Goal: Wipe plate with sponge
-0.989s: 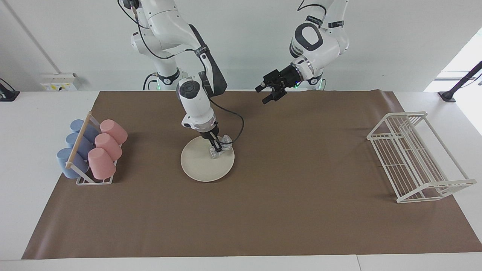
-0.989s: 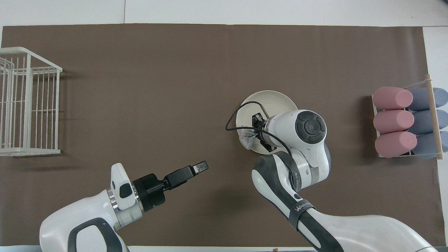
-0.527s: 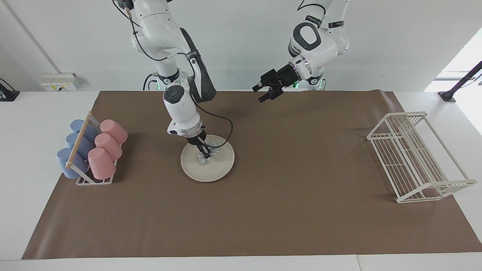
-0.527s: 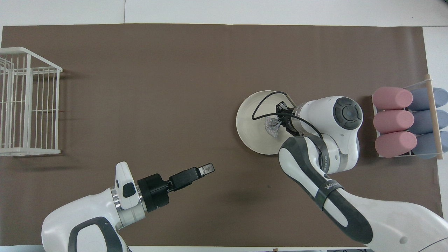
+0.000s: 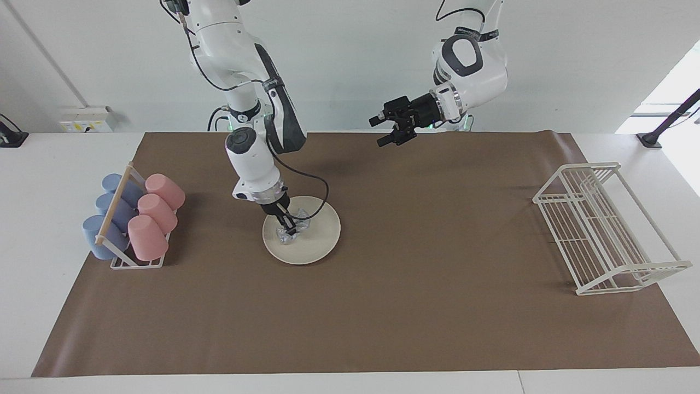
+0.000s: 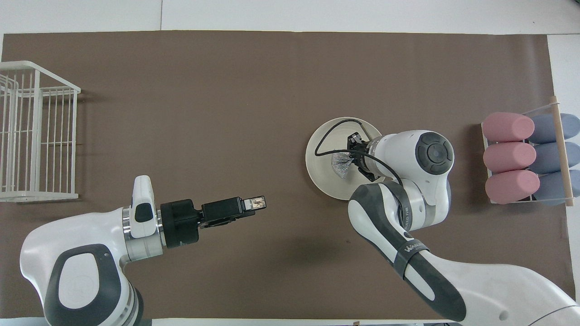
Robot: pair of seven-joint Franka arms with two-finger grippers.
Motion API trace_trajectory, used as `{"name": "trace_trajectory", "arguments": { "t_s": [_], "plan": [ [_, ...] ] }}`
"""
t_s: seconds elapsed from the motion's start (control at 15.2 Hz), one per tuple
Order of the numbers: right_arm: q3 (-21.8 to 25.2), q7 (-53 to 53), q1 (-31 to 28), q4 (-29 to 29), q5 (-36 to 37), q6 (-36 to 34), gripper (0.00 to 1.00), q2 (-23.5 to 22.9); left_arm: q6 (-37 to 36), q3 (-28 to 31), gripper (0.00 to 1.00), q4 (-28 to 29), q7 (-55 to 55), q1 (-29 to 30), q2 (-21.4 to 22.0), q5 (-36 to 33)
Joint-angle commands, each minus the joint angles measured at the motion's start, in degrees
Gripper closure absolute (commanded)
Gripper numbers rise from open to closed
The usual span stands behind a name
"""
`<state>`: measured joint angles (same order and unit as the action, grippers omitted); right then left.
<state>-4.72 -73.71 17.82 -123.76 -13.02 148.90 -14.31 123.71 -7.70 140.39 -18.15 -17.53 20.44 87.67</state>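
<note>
Right gripper [image 5: 286, 224] is pressing down on the sponge [image 5: 290, 229], fingers clamped on it, over the plate [image 5: 314, 241]. Sponge is sitting on the plate's inner area, toward the right arm's end and slightly nearer the robots than the plate's centre; crumpled, long axis cannot be told. Plate is lying flat on a brown mat [image 5: 383, 317] covering the white bench [image 5: 33, 180], roughly mid-bench. Left gripper [image 5: 395, 133] is hanging in the air over the mat's edge nearest the robots, waiting; its fingers are wide apart. Cup rack [image 5: 128, 219] with pink and blue cups is sitting at the right arm's end, white wire rack [image 5: 601, 230] at the left arm's end. Plain white wall [image 5: 350, 65] is backing the robots.
</note>
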Motion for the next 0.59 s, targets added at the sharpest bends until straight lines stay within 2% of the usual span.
{"name": "trace_trajectory", "arguments": {
  "t_s": [0.0, 0.07, 0.26, 0.53],
  "plan": [
    [-0.38, -5.73, 2.92, -0.87, -1.31, 2.8, 0.91, -3.01, -10.39, -0.3, 0.0, -5.64, 3.81, 6.61, -3.65, -10.64],
    [-0.38, -6.79, 3.36, -0.87, -1.31, 2.88, 0.91, -3.01, -13.03, -0.22, 0.0, -6.43, 4.34, 7.85, -4.35, -13.46],
    [-0.29, -2.78, 2.67, -0.87, -1.31, 3.06, 0.91, -3.1, -13.41, -0.3, 0.0, -6.53, 4.43, 8.04, -4.44, -19.27],
    [-0.2, 8.47, -3.31, -0.87, -1.39, 2.89, 0.9, -3.54, -13.32, -0.3, 0.0, -6.09, 4.61, 8.21, -4.27, -23.94]
  ]
}}
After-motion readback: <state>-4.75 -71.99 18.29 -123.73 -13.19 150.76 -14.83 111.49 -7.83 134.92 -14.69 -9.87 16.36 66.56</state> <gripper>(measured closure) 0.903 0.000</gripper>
